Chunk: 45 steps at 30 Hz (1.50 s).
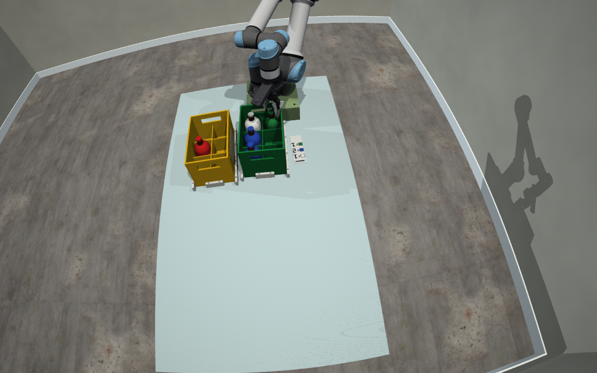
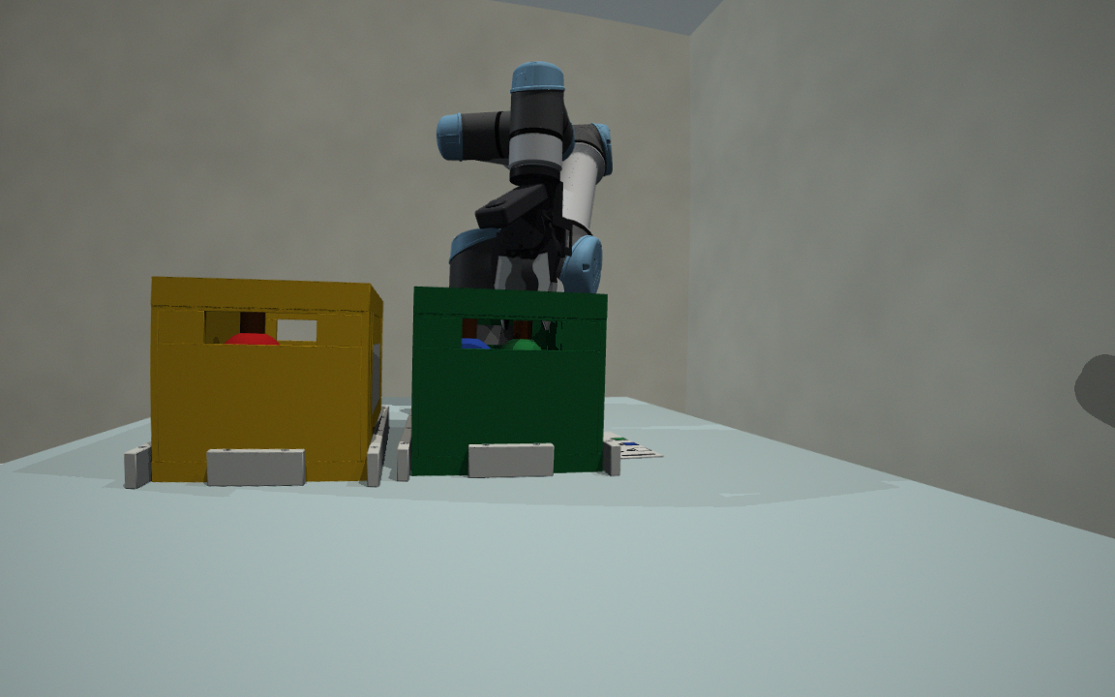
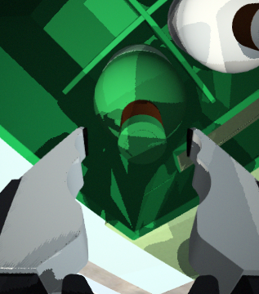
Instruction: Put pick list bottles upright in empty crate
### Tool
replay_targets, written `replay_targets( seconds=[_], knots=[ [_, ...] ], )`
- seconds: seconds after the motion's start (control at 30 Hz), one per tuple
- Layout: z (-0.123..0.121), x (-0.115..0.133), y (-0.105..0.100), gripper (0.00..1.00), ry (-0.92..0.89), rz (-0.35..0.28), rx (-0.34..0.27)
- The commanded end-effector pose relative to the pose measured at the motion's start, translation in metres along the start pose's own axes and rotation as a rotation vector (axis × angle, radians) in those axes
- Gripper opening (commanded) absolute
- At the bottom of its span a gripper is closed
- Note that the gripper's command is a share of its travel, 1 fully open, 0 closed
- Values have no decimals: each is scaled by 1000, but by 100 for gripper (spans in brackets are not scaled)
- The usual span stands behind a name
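The green crate (image 1: 264, 143) holds a white bottle (image 1: 252, 123), a green bottle (image 1: 271, 121) and two blue bottles (image 1: 252, 137), all upright. The yellow crate (image 1: 211, 146) to its left holds one red bottle (image 1: 201, 146). The pick list (image 1: 298, 148) lies right of the green crate, with green, blue and white swatches. My gripper (image 1: 272, 105) hangs just above the green bottle at the crate's far right cell. In the wrist view my fingers stand apart on either side of the green bottle's cap (image 3: 141, 135) without touching it, with the white bottle (image 3: 223, 33) beside it. The gripper is open.
Grey blocks (image 2: 510, 459) sit at the feet of both crates. The robot's base (image 1: 272, 106) stands right behind the green crate. The crates stand side by side, almost touching. The green crate's dividers and walls surround the bottle closely.
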<state>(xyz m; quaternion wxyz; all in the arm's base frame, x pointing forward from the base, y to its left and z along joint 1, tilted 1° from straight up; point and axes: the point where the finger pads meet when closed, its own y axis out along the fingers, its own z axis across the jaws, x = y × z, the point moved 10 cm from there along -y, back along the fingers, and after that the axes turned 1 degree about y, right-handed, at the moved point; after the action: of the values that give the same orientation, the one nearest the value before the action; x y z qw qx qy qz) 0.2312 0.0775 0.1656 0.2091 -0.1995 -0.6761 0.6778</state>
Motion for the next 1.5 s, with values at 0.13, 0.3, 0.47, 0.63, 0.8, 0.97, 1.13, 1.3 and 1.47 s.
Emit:
replay_targets(
  seconds=[0.13, 0.3, 0.47, 0.63, 0.8, 0.97, 1.13, 1.3, 1.47],
  knots=[
    [0, 0, 0, 38, 1, -1, 0],
    [0, -1, -4, 38, 2, 3, -1],
    [0, -1, -18, 38, 1, 4, -1],
    [0, -1, -31, 38, 1, 4, -1],
    [0, -1, -44, 38, 1, 4, -1],
    [0, -1, -52, 38, 1, 4, -1],
    [0, -1, -66, 38, 1, 4, -1],
    [0, -1, -79, 38, 1, 4, -1],
    [0, -1, -87, 38, 1, 4, -1]
  ],
)
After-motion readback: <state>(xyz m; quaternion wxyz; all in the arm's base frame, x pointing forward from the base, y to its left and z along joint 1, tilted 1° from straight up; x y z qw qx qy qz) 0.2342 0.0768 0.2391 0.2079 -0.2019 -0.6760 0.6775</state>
